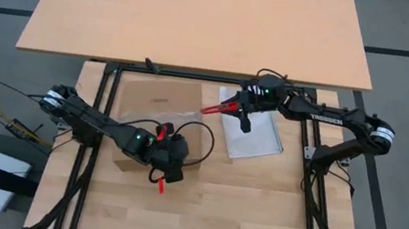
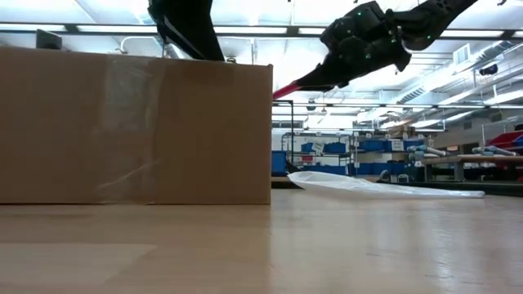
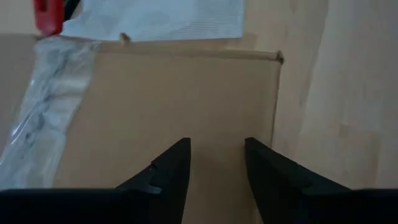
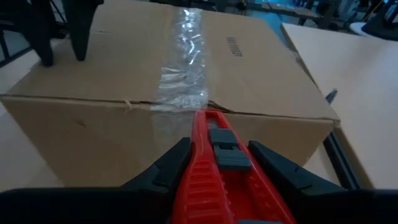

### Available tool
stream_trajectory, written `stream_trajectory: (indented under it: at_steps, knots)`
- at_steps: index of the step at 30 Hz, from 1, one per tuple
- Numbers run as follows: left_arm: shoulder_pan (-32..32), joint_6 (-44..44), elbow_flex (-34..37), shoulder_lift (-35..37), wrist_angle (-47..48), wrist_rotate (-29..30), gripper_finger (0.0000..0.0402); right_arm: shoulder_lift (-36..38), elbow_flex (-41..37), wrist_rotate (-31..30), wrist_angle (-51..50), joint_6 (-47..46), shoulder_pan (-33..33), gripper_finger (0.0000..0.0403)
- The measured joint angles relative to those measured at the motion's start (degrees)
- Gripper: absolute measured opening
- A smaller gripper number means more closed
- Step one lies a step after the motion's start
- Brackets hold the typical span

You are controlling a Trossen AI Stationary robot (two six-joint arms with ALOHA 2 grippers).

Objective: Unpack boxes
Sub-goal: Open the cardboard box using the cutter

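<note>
Carton (image 1: pixel 158 116) sits sealed on the surface (image 1: pixel 255 210) between the two arms, seen from above. The right tool (image 1: pixel 231 107) grips a red box cutter (image 1: pixel 213 108) pointed at the carton's near edge; the left tool (image 1: pixel 163 153) hangs over the same side, empty, fingers a little apart. A white bag (image 1: pixel 254 133) lies flat beside the carton, under the right arm.

From table height, the carton (image 2: pixel 135 122) stands tall and the cutter (image 2: pixel 298 84) hovers just past its top corner, with free air below it.

The left wrist camera shows its fingers (image 3: pixel 168 174) narrowly parted above plain cardboard (image 3: pixel 180 106).

The right wrist camera lines the cutter (image 4: pixel 214 168) up with the tape strip (image 4: pixel 180 68). My guess: slitting the tape comes next, needing a shallow, straight run along the seam.
</note>
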State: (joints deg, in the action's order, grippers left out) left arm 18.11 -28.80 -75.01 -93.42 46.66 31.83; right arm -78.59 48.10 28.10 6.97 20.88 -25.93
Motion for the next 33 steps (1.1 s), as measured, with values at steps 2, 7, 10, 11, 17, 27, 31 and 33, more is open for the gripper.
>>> stream_trajectory:
  at_steps: [2,7,10,11,17,27,31,33]
  knots:
    - [-0.03,0.02,0.07,-0.03,-0.22,0.07,0.0160,1.15,-0.06,-0.05,-1.24,0.02,0.02,0.0140]
    - [-0.07,0.02,0.23,-0.12,-1.17,0.20,0.0160,2.84,-0.11,0.34,-3.89,-0.09,0.07,0.0140]
    - [-0.29,0.02,0.32,-0.15,-2.06,0.31,0.0160,2.86,-0.03,2.63,-5.07,-1.99,0.45,0.0140]
    - [-0.46,0.04,0.39,-0.20,-2.67,0.59,0.0160,2.85,-0.06,5.03,-5.72,-3.02,1.00,0.0140]
    - [-1.99,0.02,0.49,-0.38,-4.47,1.32,0.0160,2.73,-0.16,7.57,-6.46,-3.39,3.49,0.0140]
    - [-2.23,3.67,-4.72,-0.71,-2.20,0.12,0.0160,8.13,2.91,1.96,-13.48,-1.13,3.26,0.0140]
    - [-2.14,7.57,-15.37,-0.56,3.93,0.09,0.0160,12.50,6.72,-2.11,-17.92,0.62,2.87,0.0140]
    - [-2.35,7.05,-21.27,-0.38,10.32,0.32,0.0160,14.42,7.85,-3.48,-19.96,-0.29,2.64,0.0140]
